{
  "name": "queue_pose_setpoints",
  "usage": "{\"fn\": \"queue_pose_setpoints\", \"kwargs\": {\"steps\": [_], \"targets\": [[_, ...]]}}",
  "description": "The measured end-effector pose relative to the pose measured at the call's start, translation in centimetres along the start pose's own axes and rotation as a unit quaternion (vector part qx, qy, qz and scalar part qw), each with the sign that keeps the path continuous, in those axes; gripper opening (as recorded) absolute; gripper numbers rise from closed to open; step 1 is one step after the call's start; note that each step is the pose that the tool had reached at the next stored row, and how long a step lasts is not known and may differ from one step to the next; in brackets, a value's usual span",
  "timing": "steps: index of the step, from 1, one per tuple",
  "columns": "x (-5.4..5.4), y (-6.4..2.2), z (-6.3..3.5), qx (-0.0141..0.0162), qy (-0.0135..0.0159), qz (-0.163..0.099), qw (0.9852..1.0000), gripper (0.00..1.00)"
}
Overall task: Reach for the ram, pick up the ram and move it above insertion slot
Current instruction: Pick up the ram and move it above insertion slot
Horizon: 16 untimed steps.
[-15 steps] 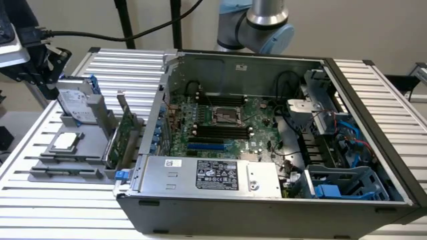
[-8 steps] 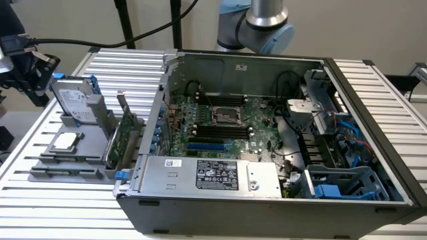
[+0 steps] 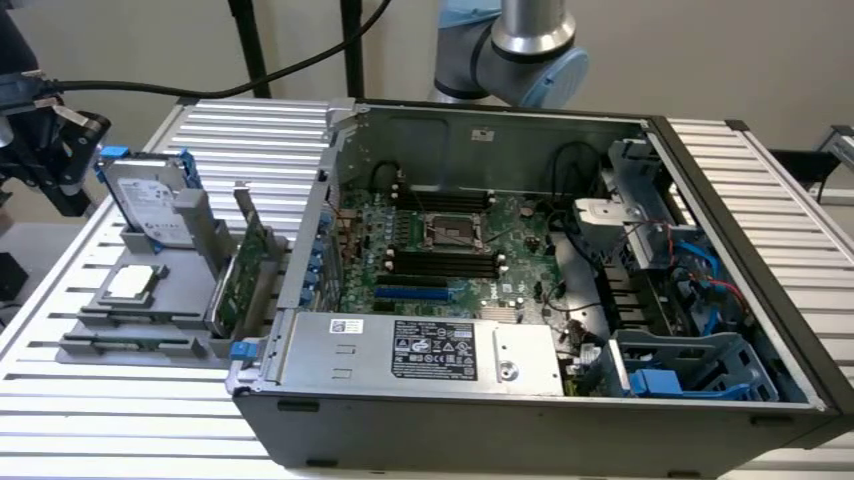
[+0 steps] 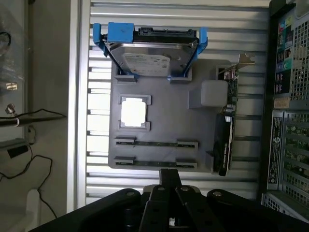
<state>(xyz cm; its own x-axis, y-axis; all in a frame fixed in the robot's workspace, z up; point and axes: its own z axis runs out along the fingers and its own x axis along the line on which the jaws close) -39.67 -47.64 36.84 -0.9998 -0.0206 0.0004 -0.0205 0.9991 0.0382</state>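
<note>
Your claw (image 4: pixel 170 175): shut tight, fingertips together, nothing in them. It hangs near the grey holder tray (image 4: pixel 159 108) without touching it. The tray sits at the exterior view's left of the open computer case (image 3: pixel 534 440). The ram (image 4: pixel 156 163): probably the thin dark strip standing edge-on in a slot at the tray's near end, but the view is too poor to be sure. The hard drive (image 4: pixel 149 58) stands at the tray's far end, the expansion card (image 4: pixel 224 140) on its case side.

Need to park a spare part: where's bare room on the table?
Bare slatted table on the near side of the grey holder; another strip at the exterior view's right of the PC case. Crowded: the holder, with hard drive and expansion card.
</note>
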Motion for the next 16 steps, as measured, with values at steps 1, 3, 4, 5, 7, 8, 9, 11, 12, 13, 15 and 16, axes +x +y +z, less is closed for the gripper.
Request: {"fn": "queue_pose_setpoints", "kwargs": {"steps": [1,3,4,5,7,8,9,11,12,13,15,16], "targets": [[0.00,0.00,0.00,0.0000,0.0000,0.000,1.0000,0.11],[0.00,0.00,0.00,0.0000,0.0000,0.000,1.0000,0.11],[0.00,0.00,0.00,0.0000,0.0000,0.000,1.0000,0.11],[0.00,0.00,0.00,0.0000,0.0000,0.000,1.0000,0.11],[0.00,0.00,0.00,0.0000,0.0000,0.000,1.0000,0.11],[0.00,0.00,0.00,0.0000,0.0000,0.000,1.0000,0.11],[0.00,0.00,0.00,0.0000,0.0000,0.000,1.0000,0.11],[0.00,0.00,0.00,0.0000,0.0000,0.000,1.0000,0.11],[0.02,0.00,-0.01,0.0000,0.0000,-0.004,1.0000,0.11],[0.02,0.00,0.00,0.0001,0.0002,-0.012,0.9999,0.11],[0.03,0.01,0.01,0.0000,0.0009,-0.030,0.9995,0.11],[0.03,0.00,0.02,0.0000,0.0012,-0.039,0.9992,0.11]]}}
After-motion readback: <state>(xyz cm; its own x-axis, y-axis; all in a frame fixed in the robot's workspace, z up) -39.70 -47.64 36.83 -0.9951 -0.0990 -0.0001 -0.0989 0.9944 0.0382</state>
